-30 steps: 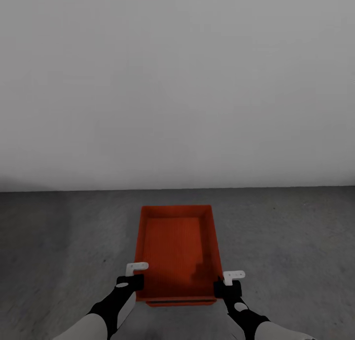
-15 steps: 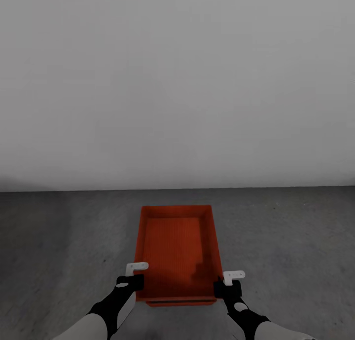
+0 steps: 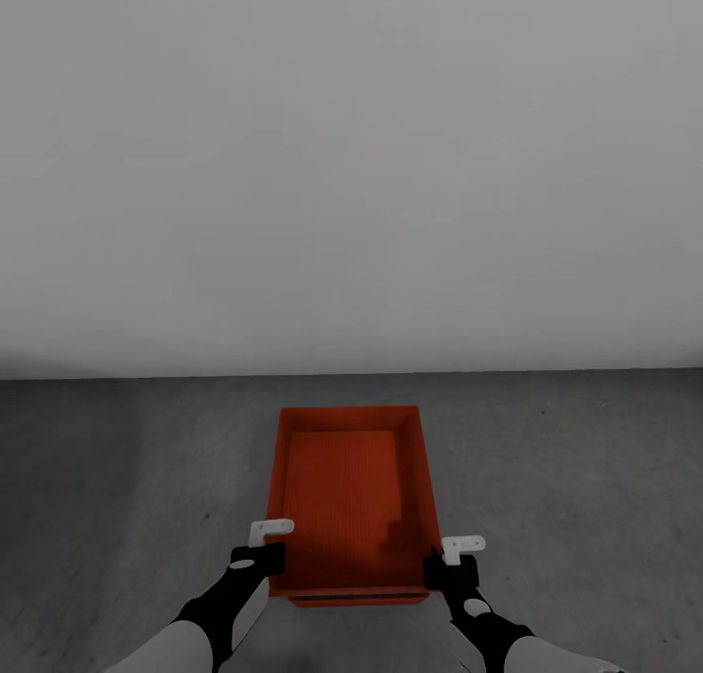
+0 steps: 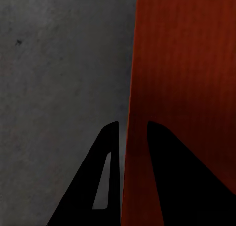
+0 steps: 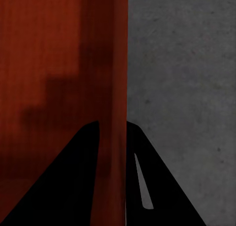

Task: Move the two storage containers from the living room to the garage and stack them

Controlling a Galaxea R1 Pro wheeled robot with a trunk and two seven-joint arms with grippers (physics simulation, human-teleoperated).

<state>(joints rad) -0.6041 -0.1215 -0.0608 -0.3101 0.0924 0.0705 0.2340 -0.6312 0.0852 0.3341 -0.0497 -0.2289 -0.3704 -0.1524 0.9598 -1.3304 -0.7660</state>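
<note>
One orange-red storage container (image 3: 347, 487) lies lengthwise in front of me on the dark grey concrete floor (image 3: 117, 478) of the garage, open side up, its ribbed bottom showing. My left gripper (image 3: 273, 564) straddles its left wall near the close corner, and my right gripper (image 3: 435, 567) straddles the right wall opposite. In the left wrist view the black fingers (image 4: 110, 152) straddle the thin red wall (image 4: 129, 88). The right wrist view shows the same placement, fingers (image 5: 135, 157) on either side of the wall (image 5: 113, 63). A dark slit and a red strip (image 3: 356, 600) run under the near edge.
A plain pale grey wall (image 3: 351, 165) rises straight ahead, meeting the floor just beyond the container's far end. Rough concrete stretches left and right of the container (image 3: 586, 478).
</note>
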